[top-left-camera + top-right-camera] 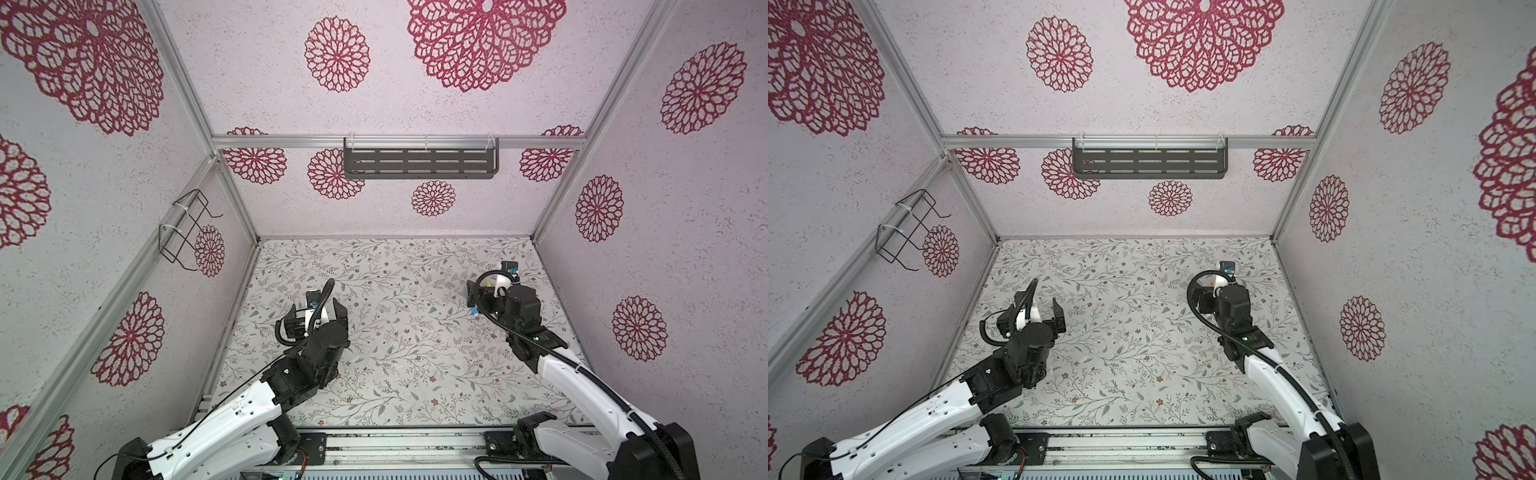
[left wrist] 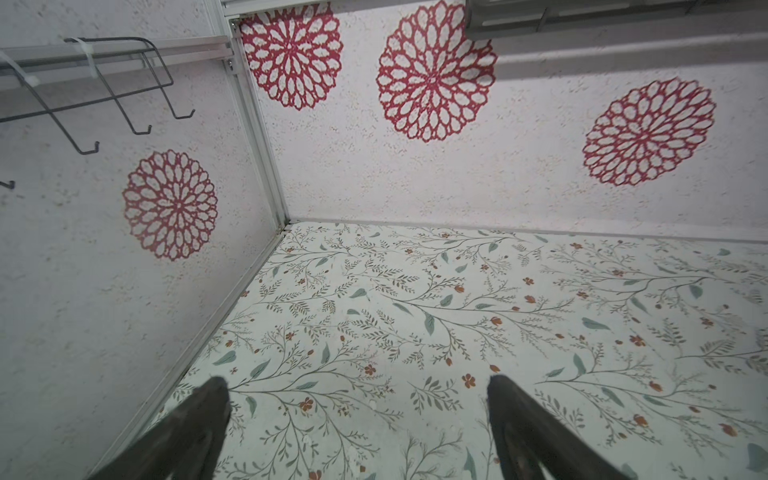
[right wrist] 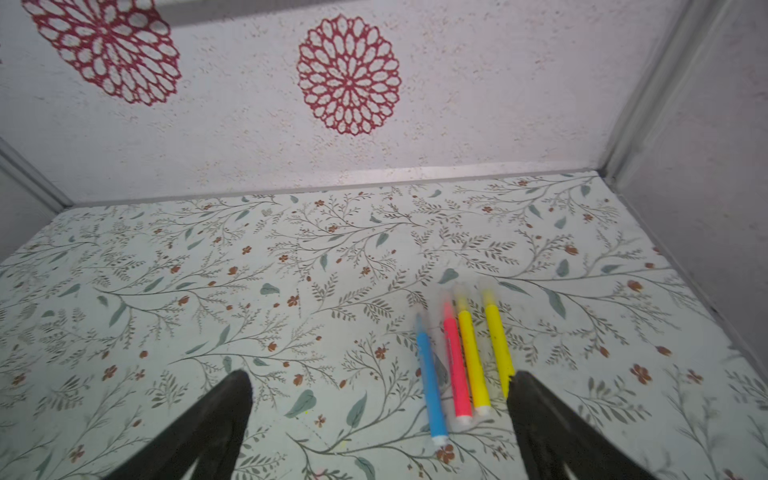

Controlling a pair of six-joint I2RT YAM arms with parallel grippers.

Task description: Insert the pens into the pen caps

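Observation:
Four pens lie side by side on the floral table in the right wrist view: blue pen, pink-red pen, yellow pen and another yellow pen. A faint see-through haze round their tapered tips looks like the pen caps. My right gripper hangs open over them. The pens lie between its fingers, close to one finger, which hides the outer yellow pen's end. In both top views the right gripper mostly covers the pens. My left gripper stands open at the left, with nothing in it.
A dark slotted shelf hangs on the back wall. A black wire rack is tied to the left wall. Patterned walls close in three sides, and a metal rail runs along the front edge.

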